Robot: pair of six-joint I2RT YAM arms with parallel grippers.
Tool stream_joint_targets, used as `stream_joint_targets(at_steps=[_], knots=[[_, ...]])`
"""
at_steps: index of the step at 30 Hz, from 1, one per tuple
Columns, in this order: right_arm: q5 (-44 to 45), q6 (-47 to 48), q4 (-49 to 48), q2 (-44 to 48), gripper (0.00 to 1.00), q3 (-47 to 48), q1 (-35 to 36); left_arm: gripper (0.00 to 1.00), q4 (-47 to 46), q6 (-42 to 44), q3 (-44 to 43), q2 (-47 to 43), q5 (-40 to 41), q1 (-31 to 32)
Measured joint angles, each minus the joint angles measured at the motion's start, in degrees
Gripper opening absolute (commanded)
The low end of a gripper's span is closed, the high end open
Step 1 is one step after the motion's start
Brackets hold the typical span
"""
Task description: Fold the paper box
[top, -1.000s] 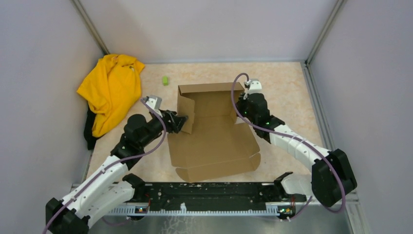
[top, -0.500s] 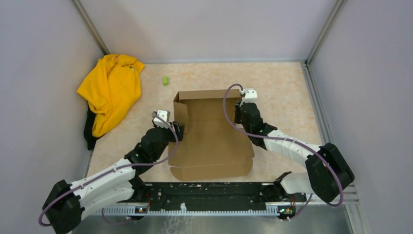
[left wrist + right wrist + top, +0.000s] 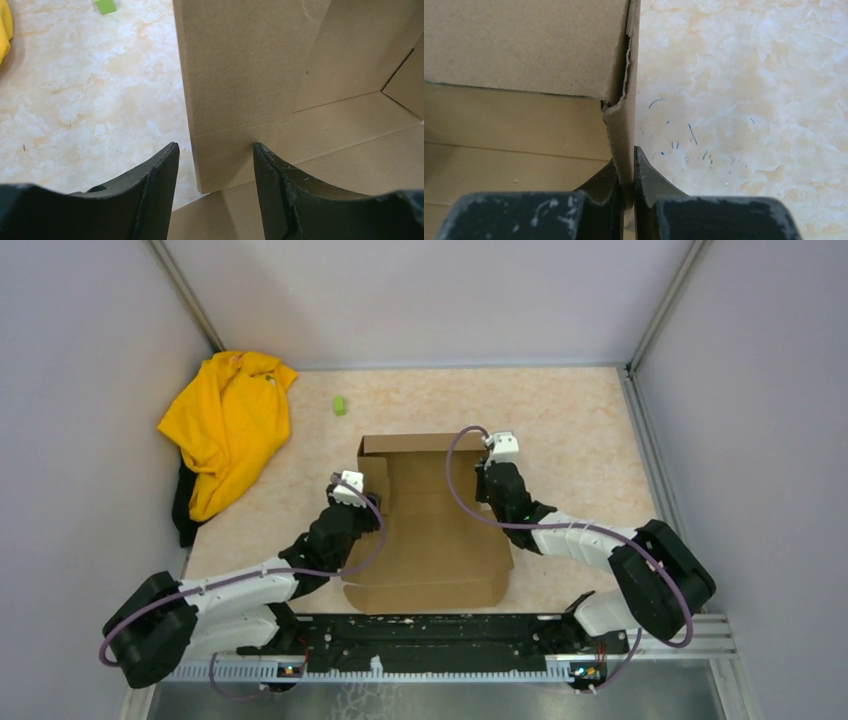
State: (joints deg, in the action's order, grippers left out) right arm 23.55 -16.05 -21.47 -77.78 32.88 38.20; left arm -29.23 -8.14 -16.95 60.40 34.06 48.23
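Note:
The paper box (image 3: 430, 540) is brown cardboard in the middle of the table, with its back wall and two side flaps standing and its front panel lying flat toward me. My left gripper (image 3: 363, 502) is open. In the left wrist view its fingertips (image 3: 167, 160) straddle the near end of the upright left side flap (image 3: 240, 75) without clamping it. My right gripper (image 3: 487, 482) is shut on the box's right side wall. In the right wrist view the thin, torn wall edge (image 3: 621, 115) runs down between the closed fingers (image 3: 644, 170).
A yellow cloth (image 3: 225, 425) lies at the back left against the wall. A small green object (image 3: 340, 405) sits behind the box and also shows in the left wrist view (image 3: 105, 6). Grey enclosure walls surround the table. A black rail (image 3: 430, 635) runs along the near edge.
Both arms have drawn back toward the near edge, and the box has slid nearer with them. The right gripper stays shut on the right wall. The left gripper stays at the left flap.

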Motion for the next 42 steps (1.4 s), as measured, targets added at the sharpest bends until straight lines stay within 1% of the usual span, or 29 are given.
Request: stream_joint_targets(at_steps=[12,15,19,22,25,30,34,37,42], knots=[[2.45,0.02,-5.07,-0.63,0.00,-3.54,2.40,0.56,-7.04,2.73,1.60,4.42,5.84,2.43],[3.21,0.26,-6.84,-0.63,0.00,-4.52,3.08,0.52,-9.64,3.23,1.62,7.13,7.87,3.17],[4.28,1.07,-9.16,-0.63,0.00,-5.81,4.07,0.43,-12.33,3.69,1.60,10.95,10.78,4.85],[5.09,1.57,-10.71,-0.63,0.00,-6.69,4.57,0.41,-13.33,4.04,1.07,13.42,13.68,6.43],[6.03,1.77,-12.31,-0.70,0.00,-7.52,4.92,0.47,-14.03,4.63,-0.24,15.43,16.59,7.78],[6.86,1.99,-14.27,-1.36,0.00,-8.13,5.20,0.62,-15.41,5.44,-0.98,16.44,18.84,8.66],[7.06,1.99,-15.41,-2.05,0.00,-8.13,5.31,0.67,-17.77,6.23,-0.63,16.31,18.18,8.66],[7.17,2.05,-16.26,-2.58,0.00,-8.13,5.44,0.64,-19.74,6.60,0.72,15.78,16.68,8.59],[7.15,2.36,-17.09,-3.06,0.00,-8.13,5.57,0.52,-22.12,6.36,2.84,14.84,12.83,6.91]])
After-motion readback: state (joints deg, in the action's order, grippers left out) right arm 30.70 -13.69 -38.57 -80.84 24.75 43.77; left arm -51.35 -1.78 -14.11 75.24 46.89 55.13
